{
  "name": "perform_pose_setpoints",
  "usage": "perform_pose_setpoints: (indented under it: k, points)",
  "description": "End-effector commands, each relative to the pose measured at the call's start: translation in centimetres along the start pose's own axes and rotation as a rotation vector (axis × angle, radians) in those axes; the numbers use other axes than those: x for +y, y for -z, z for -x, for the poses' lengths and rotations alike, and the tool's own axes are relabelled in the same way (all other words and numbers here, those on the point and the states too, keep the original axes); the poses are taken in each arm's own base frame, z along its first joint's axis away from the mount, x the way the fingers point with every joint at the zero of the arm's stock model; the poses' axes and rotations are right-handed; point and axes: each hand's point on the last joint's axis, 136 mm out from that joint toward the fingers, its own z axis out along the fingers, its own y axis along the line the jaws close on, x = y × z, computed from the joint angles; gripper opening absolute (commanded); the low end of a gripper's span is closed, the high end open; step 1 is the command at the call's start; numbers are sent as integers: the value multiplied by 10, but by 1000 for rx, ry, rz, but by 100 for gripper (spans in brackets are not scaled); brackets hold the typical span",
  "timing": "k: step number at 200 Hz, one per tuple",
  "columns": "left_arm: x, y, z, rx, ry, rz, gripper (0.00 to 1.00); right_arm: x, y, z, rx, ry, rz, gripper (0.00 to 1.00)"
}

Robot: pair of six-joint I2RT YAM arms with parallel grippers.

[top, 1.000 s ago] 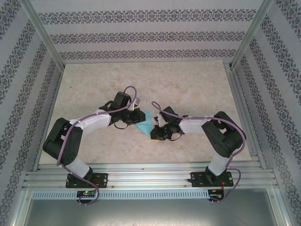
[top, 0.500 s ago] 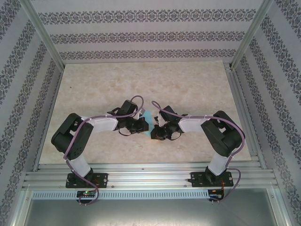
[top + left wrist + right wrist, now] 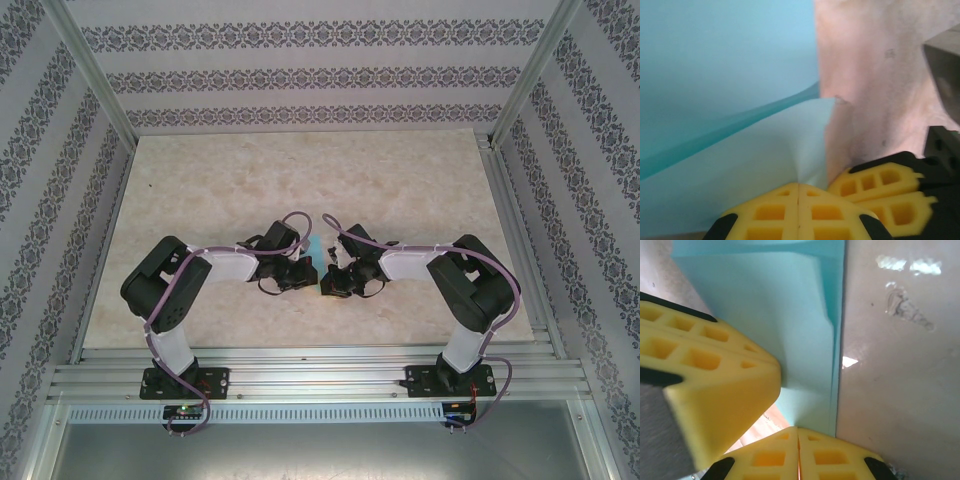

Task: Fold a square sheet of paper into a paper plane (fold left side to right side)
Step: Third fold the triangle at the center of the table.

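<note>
- Since a second ago, the left tool has moved right, close to the right tool.
- Now the square sheet of paper is bunched between them at mid desk, mostly covered from above.
- Both tools are closed, each pinching the sheet.
- Risk: the thin sheet may slip or tear, so the crease goes crooked.

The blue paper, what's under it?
The marble table shows beside the blue paper, so it probably carries on underneath. The left gripper and right gripper pinch the paper. It hides whatever lies directly beneath.
</note>
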Motion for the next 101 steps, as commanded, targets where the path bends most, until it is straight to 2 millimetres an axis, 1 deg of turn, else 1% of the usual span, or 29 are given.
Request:
perform_pose_setpoints:
  k: [1,27,51,101]
  points:
    - [30,-4,-8,1,-9,122,5,-70,-14,-44,111,-129,-259,8]
    - [44,-2,-3,-18,-17,168,5,-72,-12,-45,110,-128,-277,7]
    - [53,4,9,-43,-20,203,5,-77,-11,-48,117,-126,-311,7]
    - [59,26,40,-108,-24,221,9,-83,-13,-55,141,-130,-349,7]
